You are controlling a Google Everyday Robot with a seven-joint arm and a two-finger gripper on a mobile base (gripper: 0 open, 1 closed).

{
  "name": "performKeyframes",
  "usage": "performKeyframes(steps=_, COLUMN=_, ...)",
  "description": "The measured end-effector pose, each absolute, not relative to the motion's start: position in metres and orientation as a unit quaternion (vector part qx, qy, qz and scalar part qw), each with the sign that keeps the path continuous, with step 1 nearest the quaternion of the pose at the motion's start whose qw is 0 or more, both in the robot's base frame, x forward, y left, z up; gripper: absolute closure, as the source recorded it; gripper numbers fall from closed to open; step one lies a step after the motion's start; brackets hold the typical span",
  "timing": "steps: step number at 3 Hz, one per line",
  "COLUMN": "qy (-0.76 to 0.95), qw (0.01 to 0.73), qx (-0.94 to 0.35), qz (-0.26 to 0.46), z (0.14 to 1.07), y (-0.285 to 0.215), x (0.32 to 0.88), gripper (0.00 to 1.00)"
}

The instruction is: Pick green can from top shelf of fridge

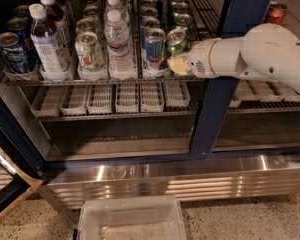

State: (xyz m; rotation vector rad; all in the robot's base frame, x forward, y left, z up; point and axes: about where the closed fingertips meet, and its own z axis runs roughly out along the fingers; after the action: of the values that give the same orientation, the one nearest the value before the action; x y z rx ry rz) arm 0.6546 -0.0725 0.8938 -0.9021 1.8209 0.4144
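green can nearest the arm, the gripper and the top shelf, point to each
green can [176,40]: camera view, mottled side wall
gripper [175,64]: camera view, pale tip by the can's base
top shelf [102,81]: camera view, bare front wire edge

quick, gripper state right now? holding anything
gripper: at the front green can on the top shelf; open, closed or holding cannot be told.

No lettering, brand, number or sign can be read anywhere. On the top shelf [65,81], the labels of the green can [176,40], the blue-and-silver can [155,48], the white can [89,53] and the water bottle [121,45] show only patches of colour. The gripper [177,65], right of centre in the upper frame at the green can's foot, bears no legible marking.
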Motion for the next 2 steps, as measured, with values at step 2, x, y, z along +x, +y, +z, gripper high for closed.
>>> performKeyframes(steps=2, qy=0.748, qw=0.515, qx=-0.369, qz=0.199, z=0.8987, y=-0.0774, x=0.6499, gripper=1.0)
